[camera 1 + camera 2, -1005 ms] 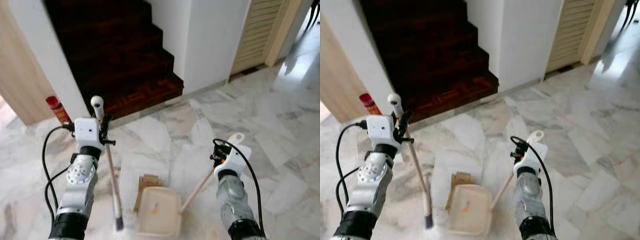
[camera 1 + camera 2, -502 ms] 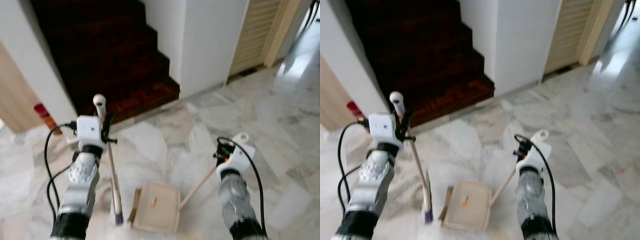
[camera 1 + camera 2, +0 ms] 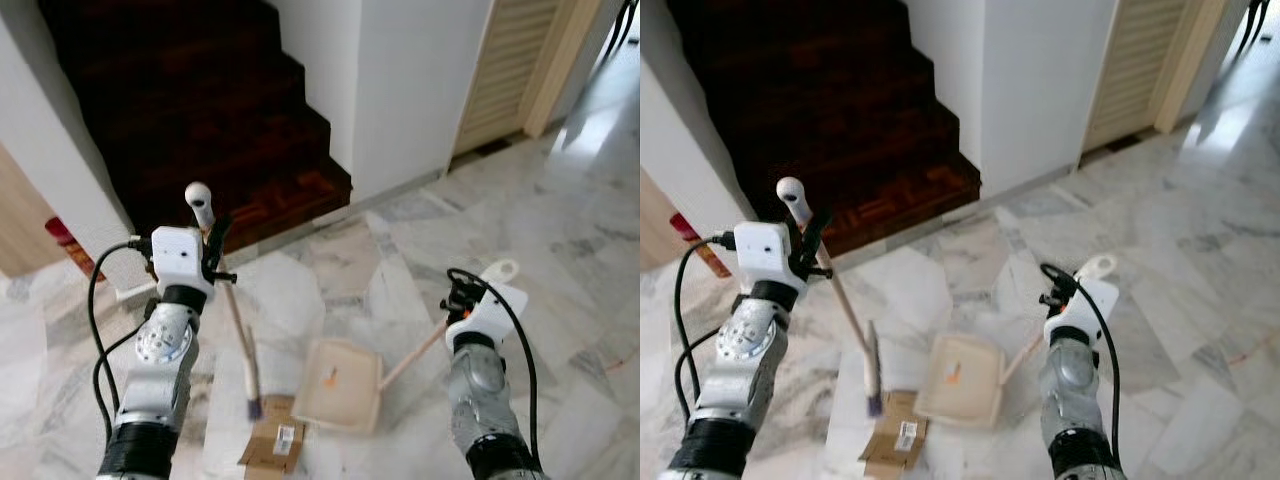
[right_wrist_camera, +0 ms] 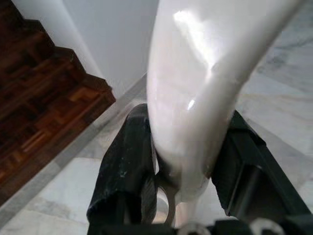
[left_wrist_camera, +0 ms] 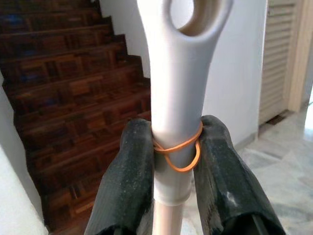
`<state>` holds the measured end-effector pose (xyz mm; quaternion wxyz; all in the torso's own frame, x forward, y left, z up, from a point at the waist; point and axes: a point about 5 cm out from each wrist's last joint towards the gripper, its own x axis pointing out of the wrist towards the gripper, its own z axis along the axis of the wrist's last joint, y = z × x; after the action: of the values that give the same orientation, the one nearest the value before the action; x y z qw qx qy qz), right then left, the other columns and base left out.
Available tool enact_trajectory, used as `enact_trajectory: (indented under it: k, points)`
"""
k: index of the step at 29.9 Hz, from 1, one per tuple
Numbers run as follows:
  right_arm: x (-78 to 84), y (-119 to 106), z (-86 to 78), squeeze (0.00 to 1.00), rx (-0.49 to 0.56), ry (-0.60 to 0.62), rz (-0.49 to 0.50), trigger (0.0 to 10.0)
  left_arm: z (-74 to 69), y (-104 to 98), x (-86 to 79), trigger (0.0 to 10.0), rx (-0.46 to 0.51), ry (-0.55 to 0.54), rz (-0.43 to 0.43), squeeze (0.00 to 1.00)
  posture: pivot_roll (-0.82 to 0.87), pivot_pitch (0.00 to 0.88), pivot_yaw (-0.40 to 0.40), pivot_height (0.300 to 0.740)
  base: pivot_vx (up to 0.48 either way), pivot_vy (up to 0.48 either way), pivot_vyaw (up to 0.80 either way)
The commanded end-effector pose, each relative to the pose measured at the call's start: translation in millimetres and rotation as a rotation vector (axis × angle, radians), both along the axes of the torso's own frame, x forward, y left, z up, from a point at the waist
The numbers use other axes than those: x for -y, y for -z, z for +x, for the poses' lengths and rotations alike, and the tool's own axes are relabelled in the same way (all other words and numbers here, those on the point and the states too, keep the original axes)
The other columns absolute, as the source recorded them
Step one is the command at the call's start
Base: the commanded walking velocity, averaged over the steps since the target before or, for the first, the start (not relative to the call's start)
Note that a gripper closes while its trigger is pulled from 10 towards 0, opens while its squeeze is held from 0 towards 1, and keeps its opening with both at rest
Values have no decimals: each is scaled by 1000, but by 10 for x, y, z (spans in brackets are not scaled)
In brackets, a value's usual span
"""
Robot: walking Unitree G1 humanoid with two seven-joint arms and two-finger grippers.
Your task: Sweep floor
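Closest to the robot there's a flattened bit of cardboard (image 3: 272, 446) lying on the marble floor (image 3: 560, 240), with a small white label on it. The broom (image 3: 232, 318) comes down at a slant so its dark bristle end sits right at the far edge of that cardboard, and just to the right of it is the cream dustpan (image 3: 341, 384), tray flat on the floor with a little orange scrap inside. Its wooden handle runs up and to the right. The left hand (image 5: 175, 147) has both black fingers (image 5: 128, 181) clamped tight on the broom's pale grey plastic grip, just under the hanging hole, where an orange rubber band (image 5: 178, 149) is wrapped around the grip. The right hand (image 4: 185, 161) is closed the same way around the white plastic end of the dustpan handle, fingers pressed against both sides. The two arms are held out in front, well apart, left one higher. Further back there's a dark wooden staircase (image 3: 180, 100) going up between white walls, a red can (image 3: 66, 243) standing by the wall on the left, and a slatted louvre door (image 3: 505, 70) off to the right.
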<state>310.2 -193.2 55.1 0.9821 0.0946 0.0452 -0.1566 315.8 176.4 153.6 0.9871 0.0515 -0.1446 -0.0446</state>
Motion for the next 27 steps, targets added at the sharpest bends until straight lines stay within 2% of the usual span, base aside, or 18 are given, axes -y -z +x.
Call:
enact_trajectory:
  k: [1,2,5,9,13,18,24,27]
  points:
    - [-35,-45,29,0,5,-30,-74,10000,-8,-3,-72,10000,-10,16,63,0,43,0,46,740,0,0,0]
    - [-48,-10,19,0,-23,-41,-115,10000,-14,49,-98,10000,-45,37,92,0,44,0,46,740,0,0,0]
    - [-55,49,-1,0,-68,-44,-152,10000,-32,105,-131,10000,-79,60,117,0,49,0,44,740,0,0,0]
    - [-60,109,-25,0,-107,-45,-165,10000,-55,137,-171,10000,-90,59,124,0,52,0,41,740,0,0,0]
    - [-53,218,-76,0,-182,-52,-225,10000,-105,229,-220,10000,-110,55,148,0,49,0,35,740,0,0,0]
    - [-40,242,-90,0,-197,-53,-247,10000,-125,295,-222,10000,-157,97,154,0,48,0,33,740,0,0,0]
    - [-56,273,-113,0,-215,-47,-255,10000,-134,380,-298,10000,-192,112,264,0,40,0,28,740,0,0,0]
    - [-81,267,-115,0,-205,-50,-243,10000,-122,398,-335,10000,-196,102,273,0,38,0,24,740,0,0,0]
